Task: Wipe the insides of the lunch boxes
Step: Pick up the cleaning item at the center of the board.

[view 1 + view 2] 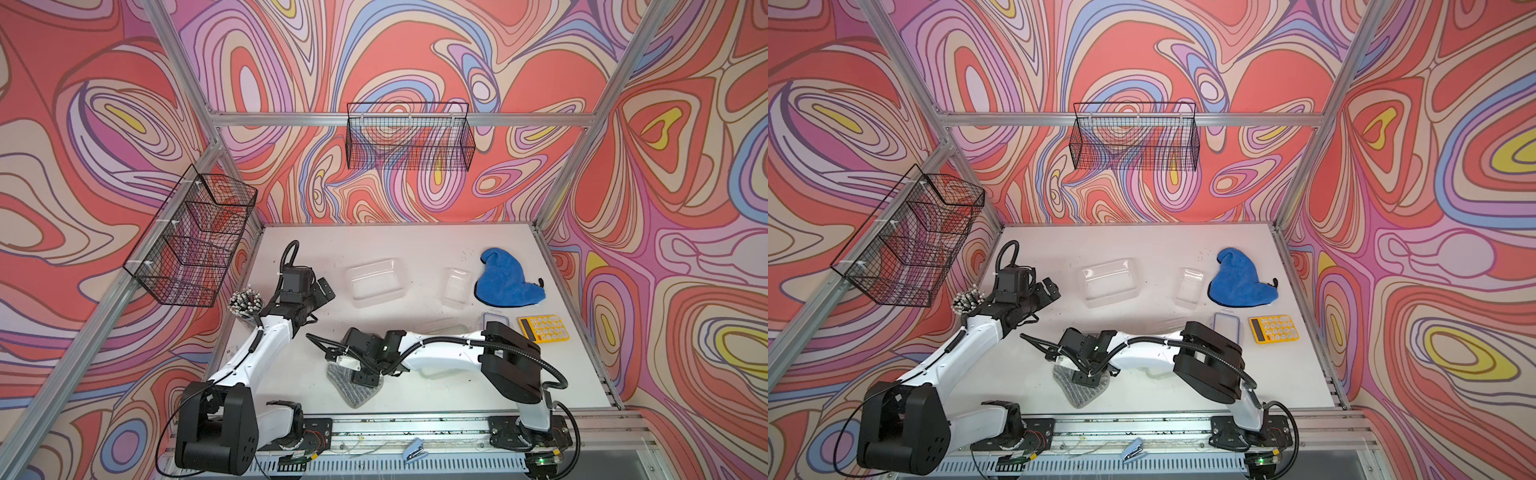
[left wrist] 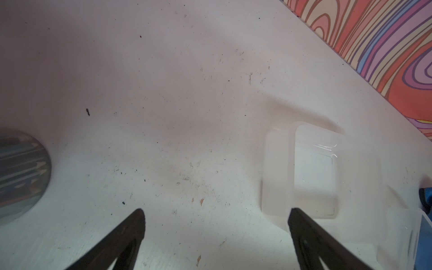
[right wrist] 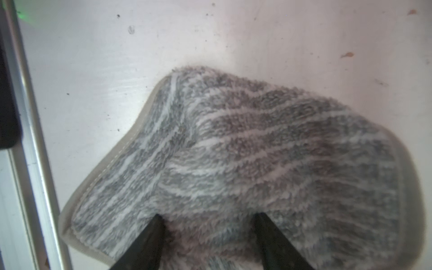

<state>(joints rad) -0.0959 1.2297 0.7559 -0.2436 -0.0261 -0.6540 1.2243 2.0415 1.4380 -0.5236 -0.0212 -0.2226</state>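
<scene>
Mid-table: large lunch box [image 1: 376, 284] and small lunch box [image 1: 457, 287], clear, open-topped. Left gripper [image 2: 216, 210] spread wide; right gripper [image 3: 208, 215] parted, tips in striped grey cloth [image 3: 257, 140].

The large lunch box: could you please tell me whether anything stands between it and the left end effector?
Nothing visible does: only bare table lies between the open left end effector and the large lunch box.

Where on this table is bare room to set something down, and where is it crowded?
Bare: the strip between the back wall and the large lunch box; the gap between it and the small lunch box. Crowded: around the blue cloth, lid, calculator.
</scene>
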